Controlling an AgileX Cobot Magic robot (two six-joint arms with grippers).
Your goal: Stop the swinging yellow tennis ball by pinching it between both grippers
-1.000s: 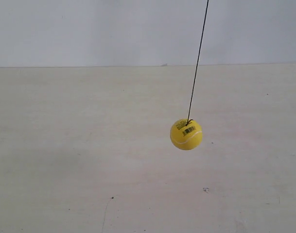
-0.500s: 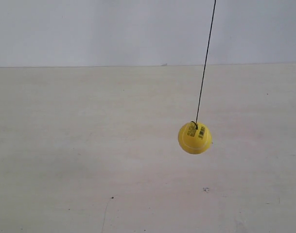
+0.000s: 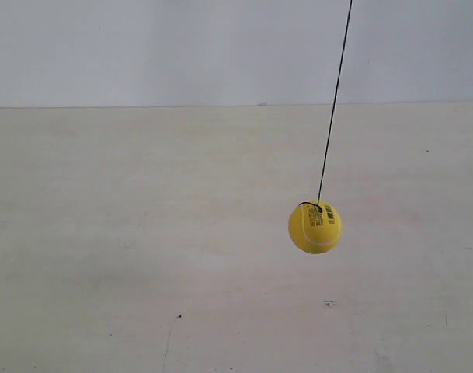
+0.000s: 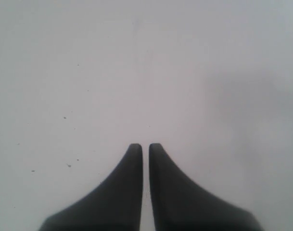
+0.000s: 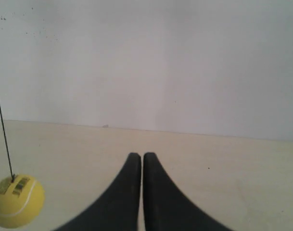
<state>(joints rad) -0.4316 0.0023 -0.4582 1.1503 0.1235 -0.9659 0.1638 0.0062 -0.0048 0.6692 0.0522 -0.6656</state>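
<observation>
From my console, the left gripper (image 4: pixel 145 147) and the right gripper (image 5: pixel 142 156) look alike: plain matte black fingers, broad at the base, sweeping in a curve to slim rounded tips, with straight inner faces.

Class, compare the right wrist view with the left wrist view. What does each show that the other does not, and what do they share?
Only the right wrist view shows the yellow tennis ball hanging on its thin dark string, apart from the right gripper. It also shows a table meeting a wall. Only the left wrist view shows a plain pale surface with a few dark specks, and no ball. Both show black fingers closed together and holding nothing, and the left gripper looks just like the right one.
</observation>
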